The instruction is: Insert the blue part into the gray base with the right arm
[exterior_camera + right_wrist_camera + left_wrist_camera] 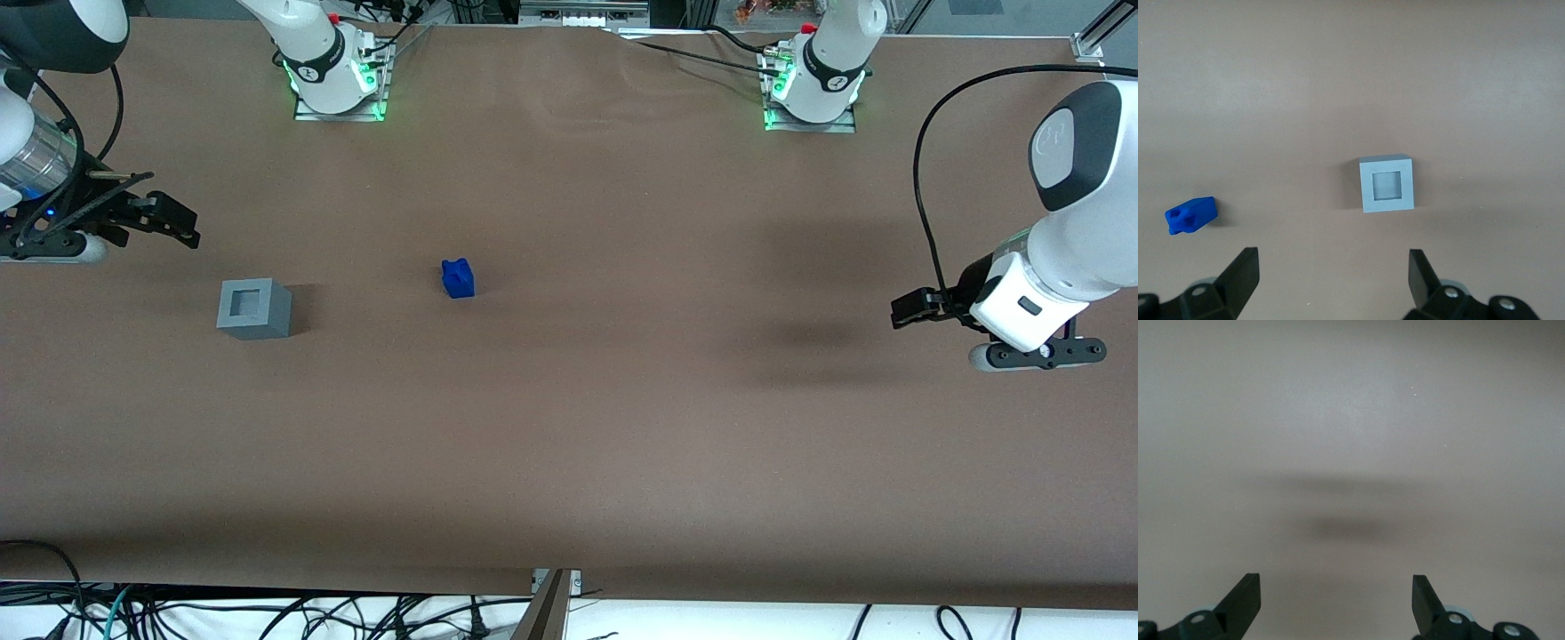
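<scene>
The right arm [36,133] is cut off by the edge of the front view, so only its base, shoulder, wrist and the gripper [169,220] show. In the right wrist view the gripper [1331,280] is cut by the picture's edge; only its two spread fingers [1241,277] show. The nubs of the blue part [458,277] are too small to see clearly.

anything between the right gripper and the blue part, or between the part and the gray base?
Nothing visible. The gripper, open, hovers at the working arm's end; the gray base and blue part sit apart on bare table, recess empty.
</scene>
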